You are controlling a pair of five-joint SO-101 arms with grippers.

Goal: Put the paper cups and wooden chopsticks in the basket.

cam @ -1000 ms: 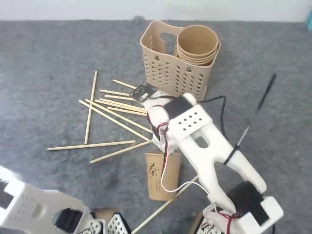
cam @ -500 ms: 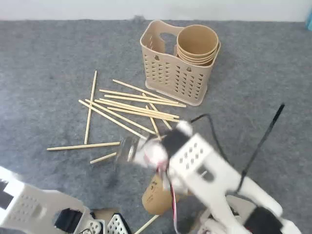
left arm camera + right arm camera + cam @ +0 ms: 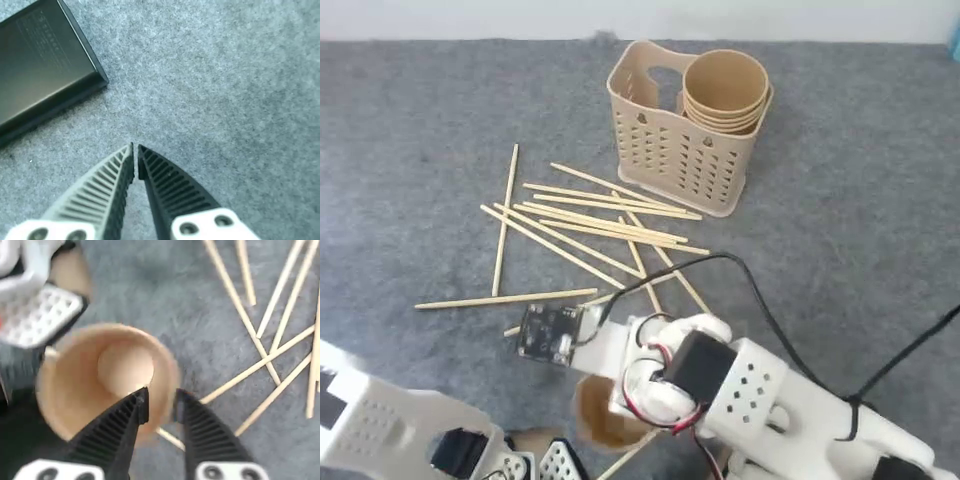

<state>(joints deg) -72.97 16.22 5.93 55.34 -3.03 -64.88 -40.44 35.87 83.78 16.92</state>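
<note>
A paper cup (image 3: 107, 382) has its open mouth facing the right wrist camera, and my right gripper (image 3: 160, 397) is opening around its rim, one finger inside and one outside. From above, the same cup (image 3: 603, 417) sits under the right arm (image 3: 720, 385) near the front edge. Several wooden chopsticks (image 3: 582, 226) lie scattered on the grey carpet between the arm and the beige basket (image 3: 660, 135). A stack of paper cups (image 3: 725, 88) stands in the basket's right side. My left gripper (image 3: 136, 150) is shut with nothing in it, just above bare carpet.
A black flat box (image 3: 42, 65) lies on the carpet close to the left gripper. The left arm's white base (image 3: 380, 430) fills the front left corner. More chopsticks (image 3: 270, 340) lie beside the cup. Open carpet spreads to the far left and right.
The right arm swung back from beside the basket toward the front edge. The cup went from lying on its side to mouth-up at the right gripper. The left arm kept still.
</note>
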